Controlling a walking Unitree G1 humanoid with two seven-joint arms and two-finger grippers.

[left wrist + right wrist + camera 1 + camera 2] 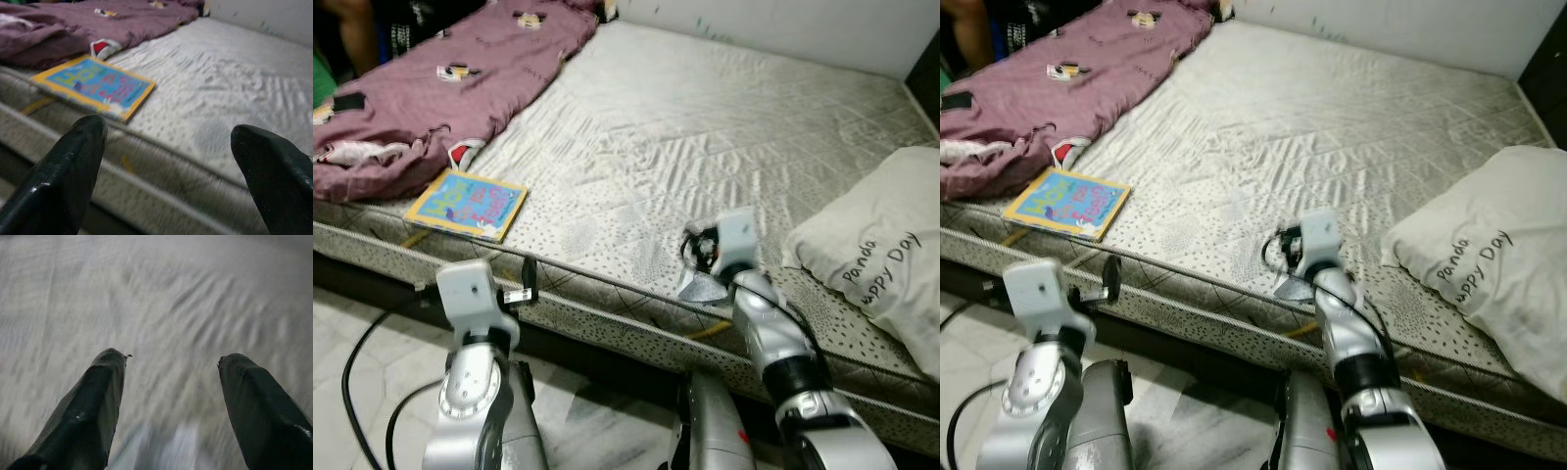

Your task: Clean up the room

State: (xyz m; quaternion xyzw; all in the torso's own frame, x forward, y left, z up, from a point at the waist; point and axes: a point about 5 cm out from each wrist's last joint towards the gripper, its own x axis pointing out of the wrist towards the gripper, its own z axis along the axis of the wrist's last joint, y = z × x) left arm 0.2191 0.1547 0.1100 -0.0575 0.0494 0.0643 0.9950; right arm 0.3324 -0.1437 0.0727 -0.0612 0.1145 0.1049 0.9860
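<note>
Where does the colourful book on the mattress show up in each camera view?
Left eye view: book at the mattress's near edge, left side.
Right eye view: same spot, far left.
Left wrist view: beyond the open left gripper, at.
Right wrist view: not in it.
Shared landmark: the purple blanket just behind the book.

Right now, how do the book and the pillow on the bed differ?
The book is flat, thin and brightly coloured; the pillow is puffy, off-white with dark lettering. The book lies to the robot's left beside the purple blanket; the pillow lies far right. Both rest near the mattress front edge.
</note>
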